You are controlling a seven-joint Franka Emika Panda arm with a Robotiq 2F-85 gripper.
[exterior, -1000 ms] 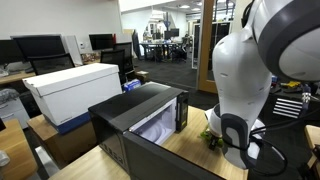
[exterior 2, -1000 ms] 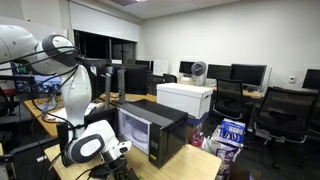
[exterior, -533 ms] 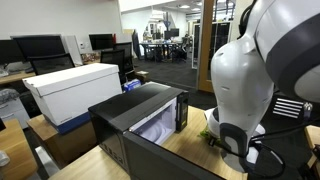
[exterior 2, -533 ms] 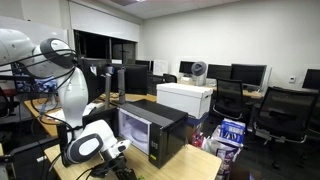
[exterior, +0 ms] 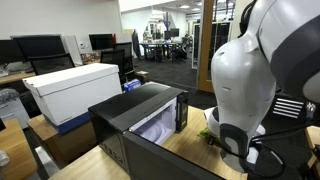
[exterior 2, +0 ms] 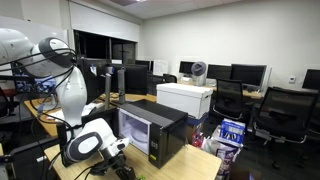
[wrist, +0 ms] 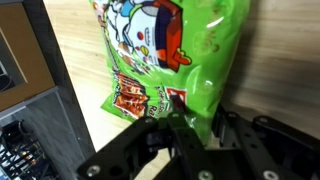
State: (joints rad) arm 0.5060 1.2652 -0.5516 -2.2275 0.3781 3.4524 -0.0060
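A green bag (wrist: 170, 50) lies on the wood counter (wrist: 275, 75). In the wrist view it fills the upper middle of the frame. The end effector (wrist: 203, 135) comes in at the bottom middle. Its fingers (wrist: 178, 130) sit on both sides of the bag's low edge, and they squeeze it. In an exterior view the bag (exterior: 211, 135) peeks out at the lower right, near a black microwave (exterior: 140, 115).
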